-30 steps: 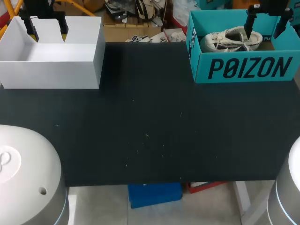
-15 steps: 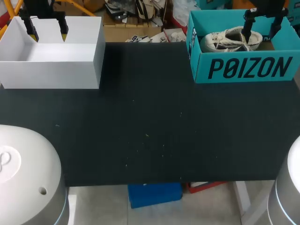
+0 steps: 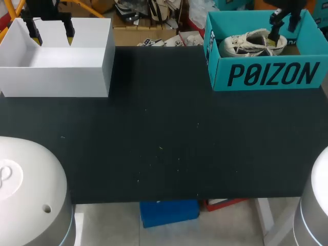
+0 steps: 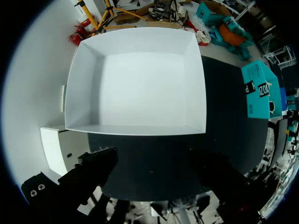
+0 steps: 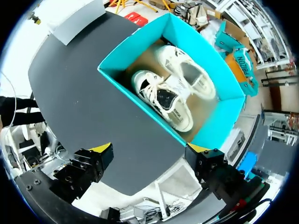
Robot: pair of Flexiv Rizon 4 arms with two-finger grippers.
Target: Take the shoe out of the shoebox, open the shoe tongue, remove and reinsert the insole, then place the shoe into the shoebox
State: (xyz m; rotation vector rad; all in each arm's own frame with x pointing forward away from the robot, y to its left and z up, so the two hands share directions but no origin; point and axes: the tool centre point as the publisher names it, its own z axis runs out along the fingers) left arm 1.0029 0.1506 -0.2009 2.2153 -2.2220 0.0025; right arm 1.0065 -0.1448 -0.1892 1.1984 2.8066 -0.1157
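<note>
Above the shoebox (image 5: 219,123), the right claw (image 5: 149,149) is hovering wide open; only its wrist view is separating two shoes (image 5: 154,86). Left claw (image 3: 51,33) is hanging wide over the white box (image 3: 56,79).

Left tool (image 3: 52,35), right tool (image 5: 149,149): fingers apart

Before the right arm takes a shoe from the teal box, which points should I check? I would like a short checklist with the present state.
1. The right gripper is open: ok, fingers apart, nothing between them.
2. The shoebox has no lid on it: ok.
3. Only one thing to grasp: not ok, a shoe and a second shoe lie side by side.
4. Gripper lined up over one of them: cannot tell.
5. The left gripper is out of the way: ok, open above the white box.
</note>
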